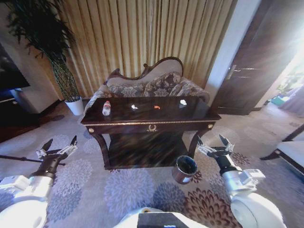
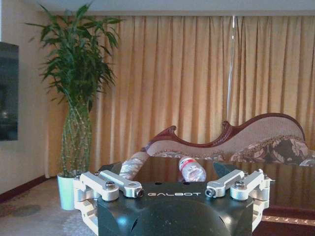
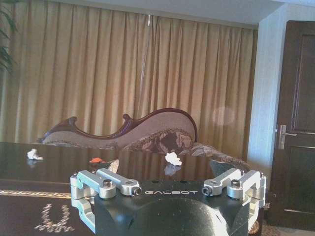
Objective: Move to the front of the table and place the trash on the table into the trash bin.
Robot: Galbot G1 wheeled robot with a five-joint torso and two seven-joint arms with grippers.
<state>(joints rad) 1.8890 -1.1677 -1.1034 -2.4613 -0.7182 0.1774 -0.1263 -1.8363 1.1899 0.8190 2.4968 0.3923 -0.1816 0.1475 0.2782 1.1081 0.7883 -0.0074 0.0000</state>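
Dark glossy wood of the table (image 1: 190,114) sits straight ahead, so the robot looks roughly lined up, probably with both arms held low and forward, ready to reach. Left gripper (image 1: 60,146) and right gripper (image 1: 213,144) both have fingers spread wide, holding nothing. The bottle (image 1: 106,108) stands beyond the left fingers, well apart. White scraps (image 1: 183,101) and an orange scrap (image 1: 156,107) lie beyond the right fingers. The trash bin (image 1: 185,169) is on the floor just beside the right gripper, handy for drops.
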